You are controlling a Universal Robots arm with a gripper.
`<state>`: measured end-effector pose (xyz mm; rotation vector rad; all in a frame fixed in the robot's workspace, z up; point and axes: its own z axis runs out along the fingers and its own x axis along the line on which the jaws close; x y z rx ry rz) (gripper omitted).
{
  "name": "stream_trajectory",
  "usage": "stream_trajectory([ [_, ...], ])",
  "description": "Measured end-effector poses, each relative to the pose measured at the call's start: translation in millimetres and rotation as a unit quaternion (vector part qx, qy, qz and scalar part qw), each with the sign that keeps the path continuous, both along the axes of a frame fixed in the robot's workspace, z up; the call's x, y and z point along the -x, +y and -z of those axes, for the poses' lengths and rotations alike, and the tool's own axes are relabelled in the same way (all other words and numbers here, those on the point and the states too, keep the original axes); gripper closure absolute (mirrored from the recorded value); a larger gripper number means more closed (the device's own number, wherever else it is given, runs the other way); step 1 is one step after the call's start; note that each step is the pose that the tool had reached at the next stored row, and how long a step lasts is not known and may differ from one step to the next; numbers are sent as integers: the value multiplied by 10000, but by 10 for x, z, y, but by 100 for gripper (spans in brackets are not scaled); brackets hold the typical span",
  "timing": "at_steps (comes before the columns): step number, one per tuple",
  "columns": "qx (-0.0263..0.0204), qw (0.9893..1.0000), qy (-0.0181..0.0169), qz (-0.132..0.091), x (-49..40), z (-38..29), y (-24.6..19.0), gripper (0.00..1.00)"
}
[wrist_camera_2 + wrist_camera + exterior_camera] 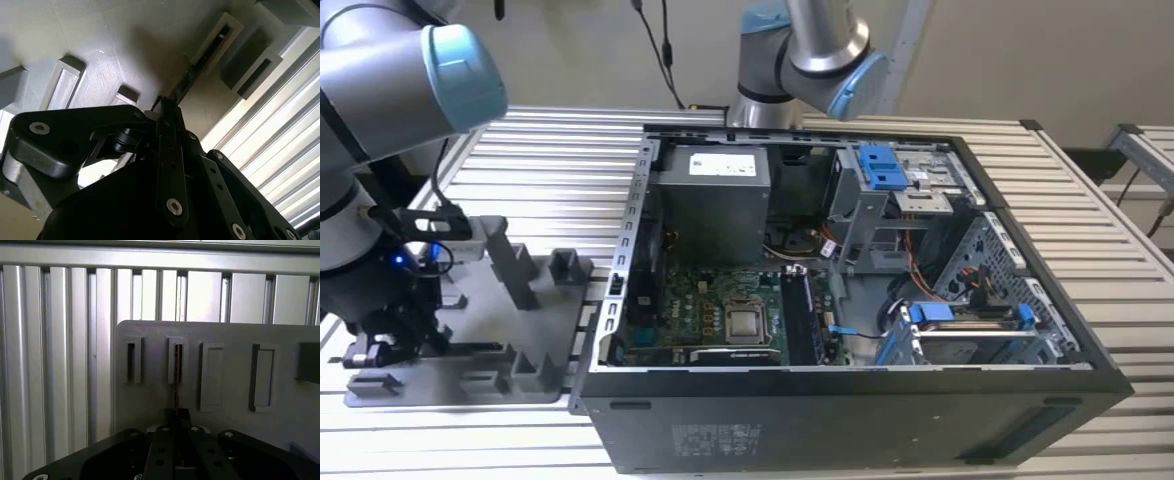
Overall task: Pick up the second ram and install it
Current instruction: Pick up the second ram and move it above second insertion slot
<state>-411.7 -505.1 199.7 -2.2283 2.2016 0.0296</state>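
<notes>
claw [176,415] clamped shut on thin edge of the second ram [176,389], close up in the first wrist view. stands on edge, far end inside a slotted post [170,365] of grey fixture plate [150,405]. lies on slatted counter [560,150], toward the exterior view's left of open computer case [854,420].

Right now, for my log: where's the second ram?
The second ram stands in a fixture plate slot at the exterior view's left, by the gripper.
</notes>
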Motion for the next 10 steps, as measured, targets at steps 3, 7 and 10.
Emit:
stream_trajectory([
  [3, 1, 10000, 1, 0, 0, -65, 0, 86],
  [7, 1, 10000, 1, 0, 0, -144, 0, 86],
  [10, 1, 10000, 1, 0, 1, -211, 0, 86],
])
